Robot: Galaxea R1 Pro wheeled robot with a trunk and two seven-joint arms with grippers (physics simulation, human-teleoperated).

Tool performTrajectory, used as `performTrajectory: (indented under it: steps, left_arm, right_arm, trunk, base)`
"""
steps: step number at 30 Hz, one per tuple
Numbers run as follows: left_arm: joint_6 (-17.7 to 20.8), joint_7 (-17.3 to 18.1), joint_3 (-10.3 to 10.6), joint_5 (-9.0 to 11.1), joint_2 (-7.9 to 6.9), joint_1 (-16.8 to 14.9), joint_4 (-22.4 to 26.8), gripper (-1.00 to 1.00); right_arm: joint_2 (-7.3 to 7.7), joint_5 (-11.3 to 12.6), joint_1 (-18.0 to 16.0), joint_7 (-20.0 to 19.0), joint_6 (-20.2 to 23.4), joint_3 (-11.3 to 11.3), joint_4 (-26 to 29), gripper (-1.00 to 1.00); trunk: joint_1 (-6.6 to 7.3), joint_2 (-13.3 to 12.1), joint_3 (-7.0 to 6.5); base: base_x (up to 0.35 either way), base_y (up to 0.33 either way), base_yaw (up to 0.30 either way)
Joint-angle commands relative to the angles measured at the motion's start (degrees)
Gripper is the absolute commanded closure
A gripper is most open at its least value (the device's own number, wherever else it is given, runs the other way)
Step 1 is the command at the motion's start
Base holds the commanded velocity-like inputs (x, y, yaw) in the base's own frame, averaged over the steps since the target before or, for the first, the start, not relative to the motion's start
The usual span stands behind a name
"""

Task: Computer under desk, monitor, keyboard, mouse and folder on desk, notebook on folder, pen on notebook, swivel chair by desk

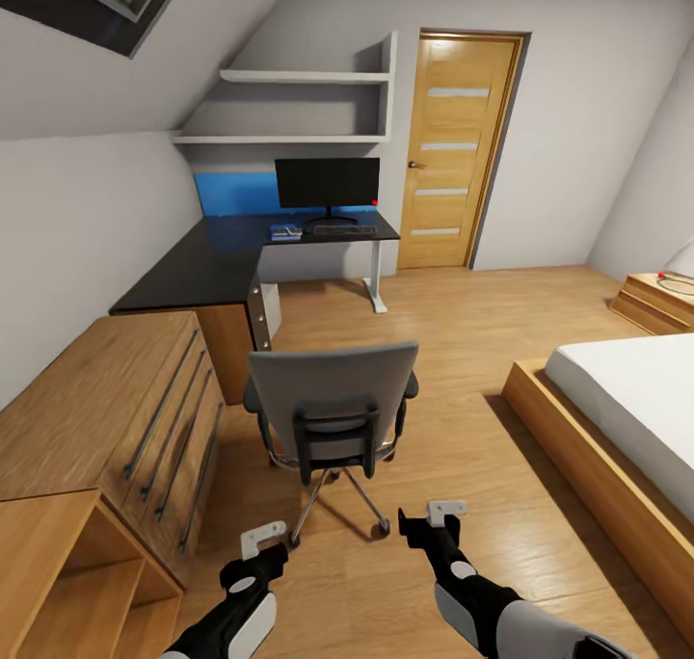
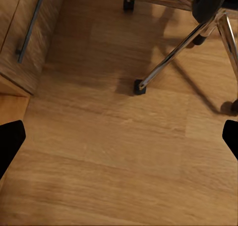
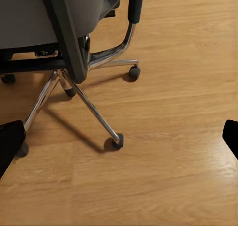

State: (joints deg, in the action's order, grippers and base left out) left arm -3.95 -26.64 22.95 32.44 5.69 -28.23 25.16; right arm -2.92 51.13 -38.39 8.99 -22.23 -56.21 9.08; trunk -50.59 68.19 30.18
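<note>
Swivel chair [image 1: 333,404] at twelve o'clock — castors free (may roll astray if nudged); left gripper [image 1: 262,541] and right gripper [image 1: 434,516] empty, jaws apart.

Just beyond both claws the grey swivel chair [image 1: 333,404] stands back-on, well short of the black L-shaped tabletop [image 1: 207,264] far ahead, where monitor [image 1: 328,183], keyboard [image 1: 343,228] and blue folder [image 1: 285,232] sit.
</note>
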Motion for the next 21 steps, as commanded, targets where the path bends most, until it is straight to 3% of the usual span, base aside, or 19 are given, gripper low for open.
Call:
performTrajectory:
  steps: [1,11,21]
  left_arm:
    - [-1.09,-0.36,0.45,0.67,-0.05,-0.07,-0.32,-1.00]
    - [-1.75,-0.35,0.38,0.70,0.06,-0.07,-0.72,-1.00]
    - [-1.84,-0.34,0.64,0.62,0.19,-0.07,-0.73,-1.00]
  right_arm:
    - [0.01,0.23,-0.07,0.30,-0.88,-0.53,-0.03,-1.00]
    - [-0.07,0.20,-0.07,0.24,-4.71,-0.65,0.26,-1.00]
    - [0.01,0.20,-0.02,0.38,-5.29,-0.58,0.34,-1.00]
  trunk:
    - [-0.23,0.45,0.24]
    - [-2.42,4.46,2.03]
    - [-4.62,8.47,3.83]
  base:
    - [0.000,0.000,0.000]
    - [0.000,0.000,0.000]
    - [0.000,0.000,0.000]
